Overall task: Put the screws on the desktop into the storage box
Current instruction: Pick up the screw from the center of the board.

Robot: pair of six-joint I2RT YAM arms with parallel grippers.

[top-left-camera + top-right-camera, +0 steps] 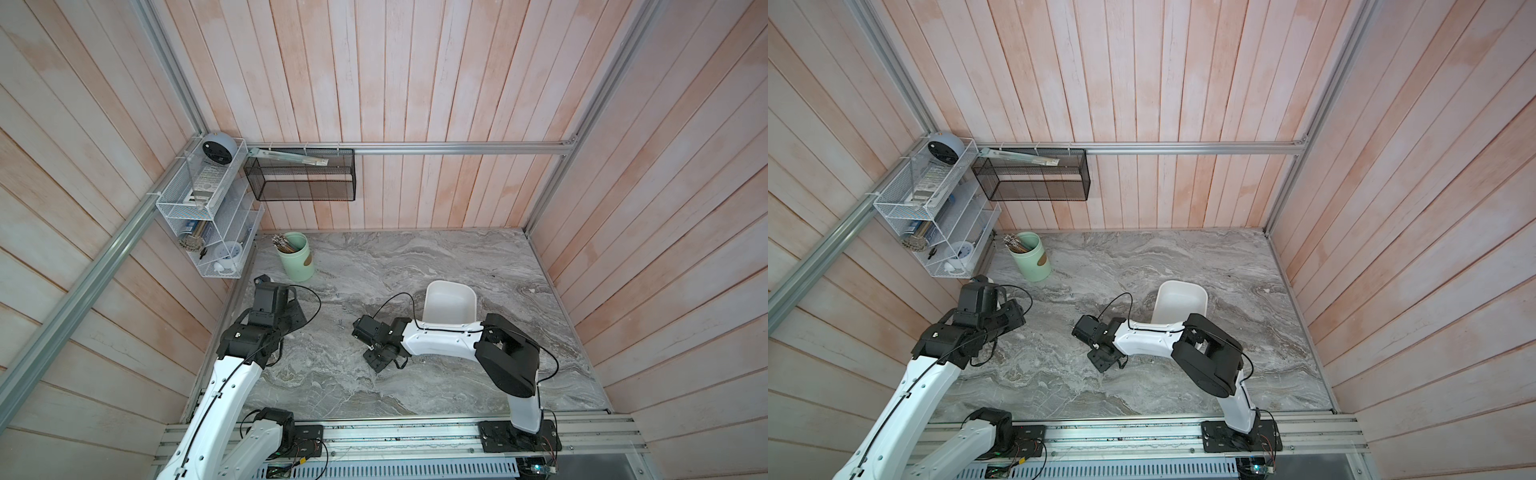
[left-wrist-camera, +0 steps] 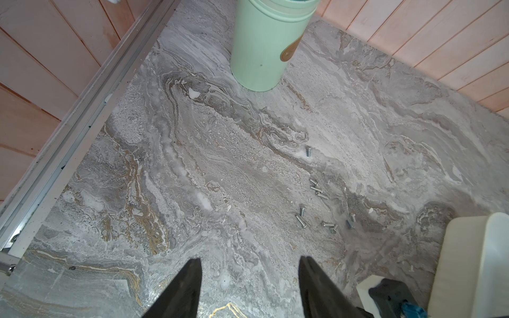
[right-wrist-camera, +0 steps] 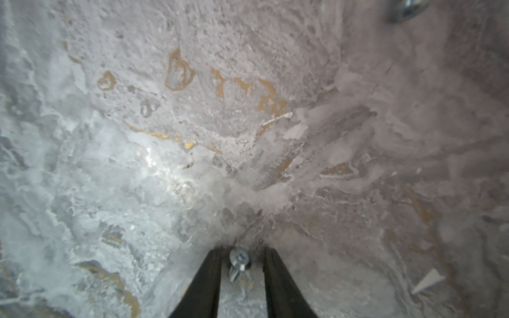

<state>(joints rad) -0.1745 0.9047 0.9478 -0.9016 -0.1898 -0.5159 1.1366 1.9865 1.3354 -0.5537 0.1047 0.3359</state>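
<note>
Several small silvery screws lie scattered on the grey marble desktop, left of the white storage box, which also shows in a top view. My right gripper is low over the desktop. Its fingers stand on either side of one screw with a small gap at each side. Another screw lies further off. My left gripper hovers open at the left with nothing between its fingers, some way short of the scattered screws.
A pale green cup holding thin sticks stands at the back left of the desktop. A black mesh basket and a white wire rack hang on the walls. Wooden walls enclose the desktop on three sides.
</note>
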